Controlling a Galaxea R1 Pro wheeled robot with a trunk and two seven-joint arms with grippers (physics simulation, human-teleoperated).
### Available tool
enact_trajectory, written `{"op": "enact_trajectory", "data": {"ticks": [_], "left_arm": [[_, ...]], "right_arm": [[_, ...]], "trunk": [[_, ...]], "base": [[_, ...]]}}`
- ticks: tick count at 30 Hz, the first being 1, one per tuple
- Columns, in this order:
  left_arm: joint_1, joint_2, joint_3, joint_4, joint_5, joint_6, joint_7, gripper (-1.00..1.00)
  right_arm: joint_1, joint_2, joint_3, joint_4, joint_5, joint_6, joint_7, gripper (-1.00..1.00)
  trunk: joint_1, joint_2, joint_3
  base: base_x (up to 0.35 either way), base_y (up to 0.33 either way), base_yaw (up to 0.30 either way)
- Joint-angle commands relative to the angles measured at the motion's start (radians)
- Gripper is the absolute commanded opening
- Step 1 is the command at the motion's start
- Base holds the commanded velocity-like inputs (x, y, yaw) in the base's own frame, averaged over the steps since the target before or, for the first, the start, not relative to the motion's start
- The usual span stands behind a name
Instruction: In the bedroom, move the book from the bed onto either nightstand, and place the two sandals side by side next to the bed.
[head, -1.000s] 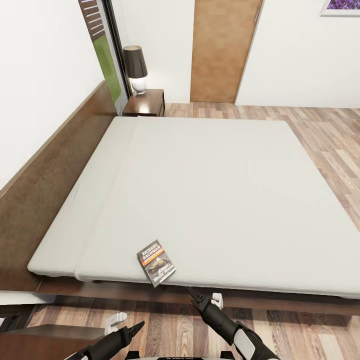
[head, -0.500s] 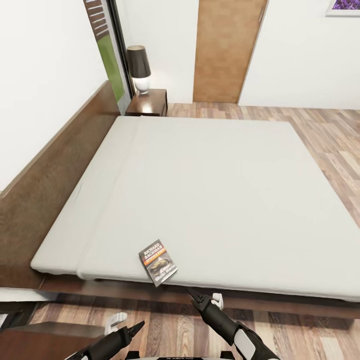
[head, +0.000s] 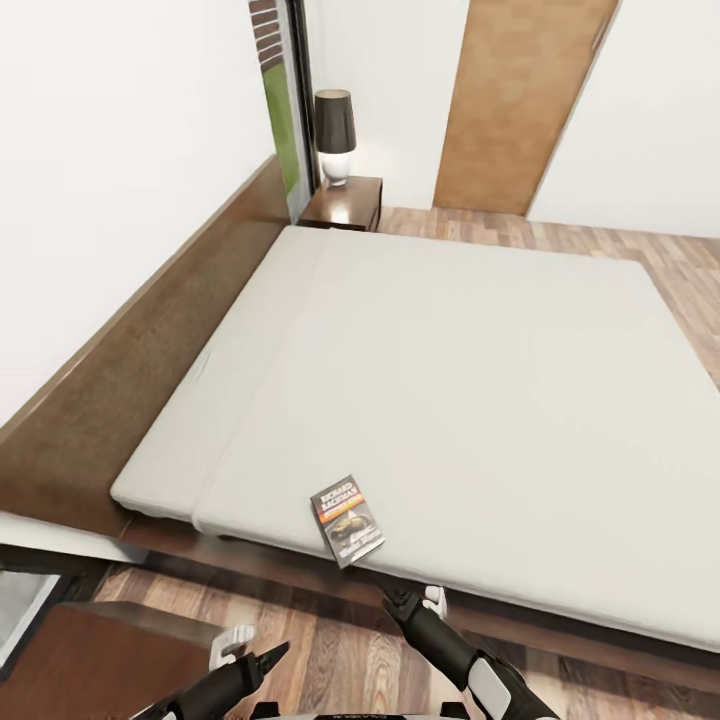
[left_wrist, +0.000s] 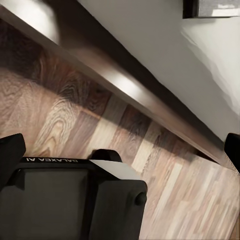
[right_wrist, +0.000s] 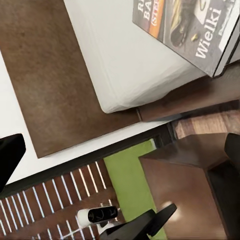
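"RICHARD BACHMAN" is read on the book (head: 347, 520), which lies flat at the near edge of the bed (head: 480, 370); "Wielki" is legible on its cover (right_wrist: 192, 27). The right gripper (head: 400, 603) and left gripper (head: 262, 658) are held low over the floor; whether either is parted cannot be told.

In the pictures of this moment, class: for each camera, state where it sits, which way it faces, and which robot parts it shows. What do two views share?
Head view: high, facing down over the bed, book, nightstand; both arms show below.
Left wrist view: low, facing floor and bed frame; robot body shows.
Right wrist view: facing the book and mattress corner; fingertips show at edges.
Head and right wrist views share the book.
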Motion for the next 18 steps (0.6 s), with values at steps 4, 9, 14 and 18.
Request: {"op": "enact_trajectory", "data": {"ticks": [4,9,14,18], "left_arm": [[-0.001,0.0,0.006,0.002,-0.008,-0.006,-0.003,1.0],[-0.001,0.0,0.006,0.002,-0.008,-0.006,-0.003,1.0],[-0.001,0.0,0.006,0.002,-0.008,-0.006,-0.003,1.0],[-0.001,0.0,0.006,0.002,-0.008,-0.006,-0.003,1.0]], "right_arm": [[0.0,0.0,0.0,-0.001,-0.008,0.009,0.001,1.0],[0.0,-0.001,0.0,-0.001,-0.008,0.009,0.001,1.0],[0.0,-0.001,0.0,-0.001,-0.009,0.009,0.001,1.0],[0.0,-0.001,-0.001,-0.001,-0.009,0.009,0.001,1.0]], "trunk": [[0.0,-0.001,-0.001],[0.0,-0.001,-0.001],[0.0,-0.001,-0.001],[0.0,-0.001,-0.001]], "base": [[0.0,0.0,0.292],[0.0,0.0,0.292],[0.0,0.0,0.229],[0.0,0.0,0.04]]}}
